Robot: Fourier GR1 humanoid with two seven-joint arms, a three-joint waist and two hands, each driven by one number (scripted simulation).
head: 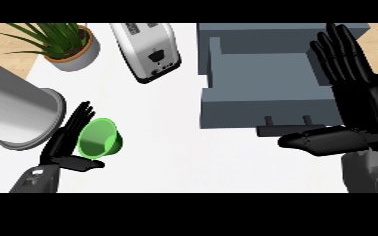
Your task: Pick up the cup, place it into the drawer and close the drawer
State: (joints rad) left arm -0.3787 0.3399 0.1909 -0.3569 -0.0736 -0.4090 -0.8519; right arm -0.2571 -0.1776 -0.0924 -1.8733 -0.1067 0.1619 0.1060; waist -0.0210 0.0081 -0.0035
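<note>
A green cup (100, 138) stands upright on the white counter at the lower left, its mouth facing up. My left hand (65, 143) is open just left of the cup, fingers straight beside its rim, thumb below it. The grey drawer (255, 105) stands pulled open at the right, nothing visible inside, its handle (289, 128) facing me. My right hand (345, 90) is open over the drawer's right side, fingers pointing up, thumb stretched left just below the handle.
A silver toaster (148, 50) lies at the top centre. A potted plant (65, 42) sits at the top left. A large grey metal pot (26, 112) stands at the left edge, close behind my left hand.
</note>
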